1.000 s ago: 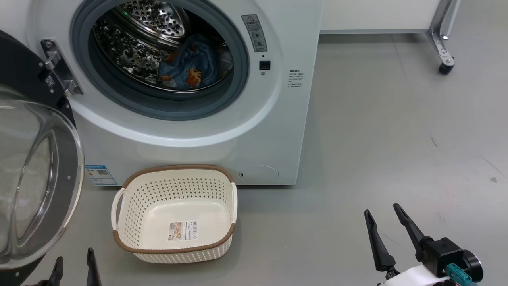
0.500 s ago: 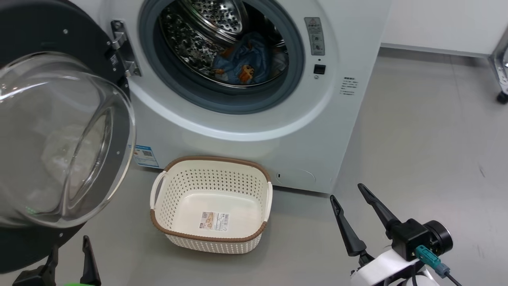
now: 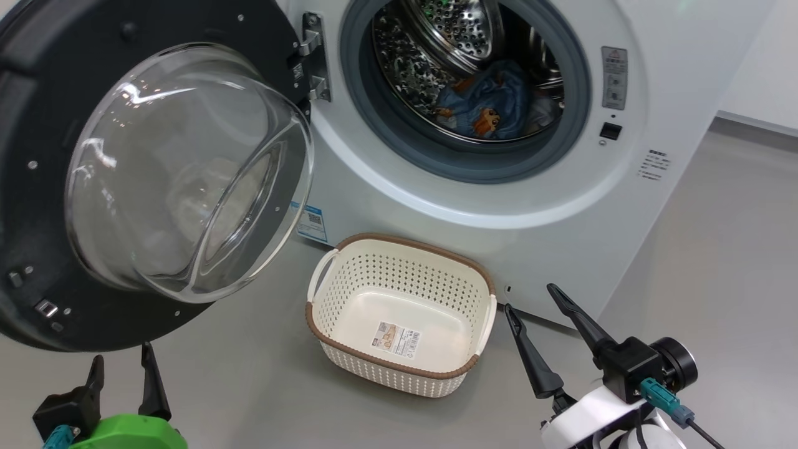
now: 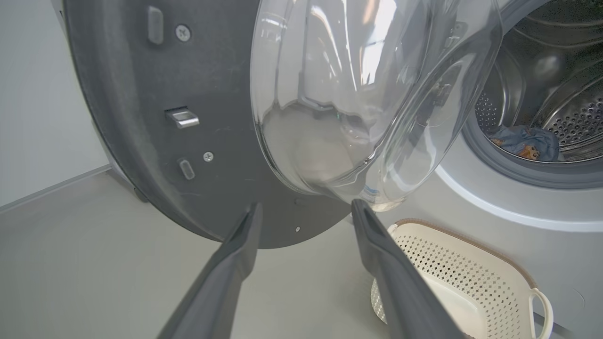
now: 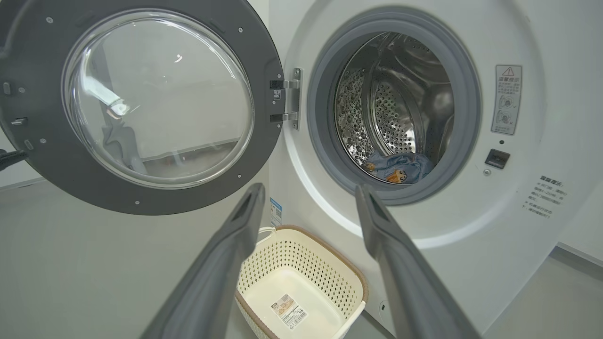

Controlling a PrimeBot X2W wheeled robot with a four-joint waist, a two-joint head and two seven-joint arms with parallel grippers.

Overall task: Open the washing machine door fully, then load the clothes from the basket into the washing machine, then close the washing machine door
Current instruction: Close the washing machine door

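Grey floor (image 3: 717,249) under the basket (image 3: 399,274) meets a white wall (image 3: 773,75)

- Big white front-loading washing machine (image 3: 499,237), steel drum exposed.
- Round black-rimmed door (image 3: 181,174) with bulging clear glass bowl, swung wide open leftward.
- Light blue, orange-printed clothes (image 3: 492,106) heaped low in drum.
- Cream perforated plastic basket (image 3: 399,240), brown rim, upright on floor just before machine.

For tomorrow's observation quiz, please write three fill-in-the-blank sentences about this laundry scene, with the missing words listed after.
1. The basket on the floor is ____.
2. The blue clothes lie in the steel ____ of the washing machine.
3. The washing machine door stands fully ____.
Missing words: empty; drum; open.
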